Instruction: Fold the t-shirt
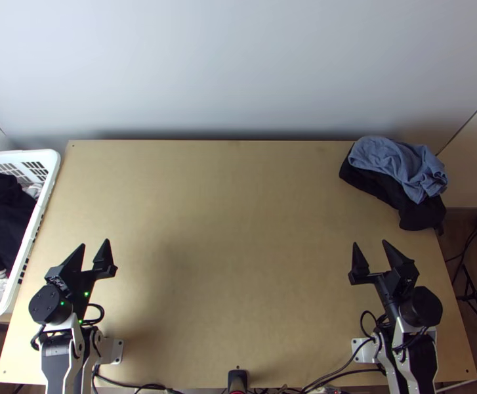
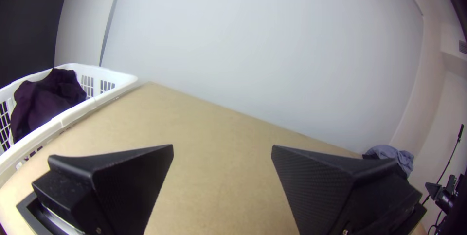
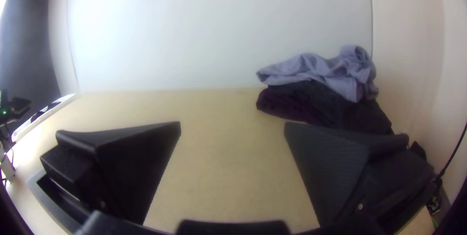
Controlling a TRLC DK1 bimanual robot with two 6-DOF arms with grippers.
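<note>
Counter (image 1: 238, 223) is plain tan, basket (image 1: 15, 156) white, upper cloth (image 1: 392, 159) plain grey-blue, lower cloth (image 1: 419, 215) near-black, wall (image 1: 238, 65) pale grey, left hand (image 1: 94, 243) and right hand (image 1: 369, 243) black.

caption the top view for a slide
Black left gripper and black right gripper open above light wooden table; bunched blue cloth on black cloth; white plastic basket alongside

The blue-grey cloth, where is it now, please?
In the top view, the blue-grey cloth lies bunched on the dark cloth, at the far right corner of the table.
</note>
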